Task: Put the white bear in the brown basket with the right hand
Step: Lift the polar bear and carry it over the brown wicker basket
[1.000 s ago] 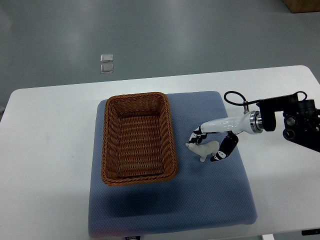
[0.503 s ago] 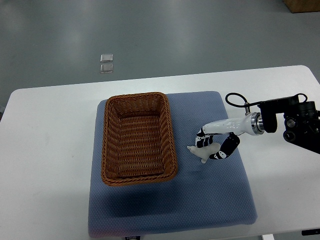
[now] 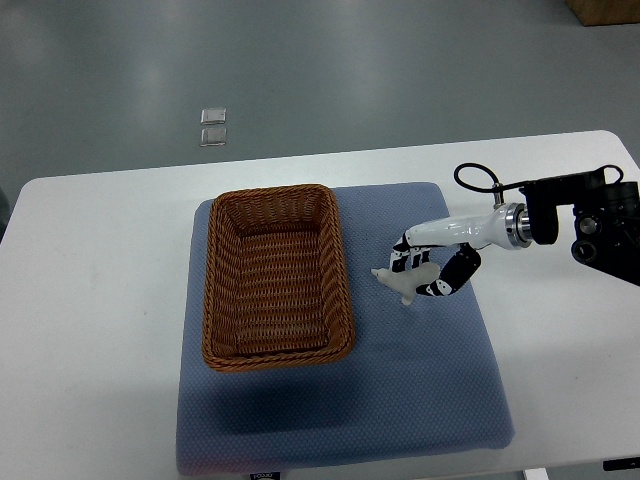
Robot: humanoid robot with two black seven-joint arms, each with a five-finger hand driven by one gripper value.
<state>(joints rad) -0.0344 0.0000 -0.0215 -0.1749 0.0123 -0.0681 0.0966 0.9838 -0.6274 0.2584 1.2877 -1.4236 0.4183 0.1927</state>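
A small white bear (image 3: 402, 283) is held in my right hand (image 3: 424, 268), whose fingers curl around it from both sides; the hand's arm comes in from the right edge. The bear hangs a little above the blue mat (image 3: 340, 400), just right of the brown wicker basket (image 3: 277, 345). The basket is rectangular and holds nothing that I can see. Bear and basket are apart by a narrow gap. The left arm does not show.
The blue mat lies on a white table (image 3: 90, 330). My right arm's black forearm and cable (image 3: 585, 225) sit over the table's right side. Two small clear squares (image 3: 212, 127) lie on the grey floor beyond the table.
My right hand closed on the bear, then lifted it slightly up and away from the mat. The basket has not moved.
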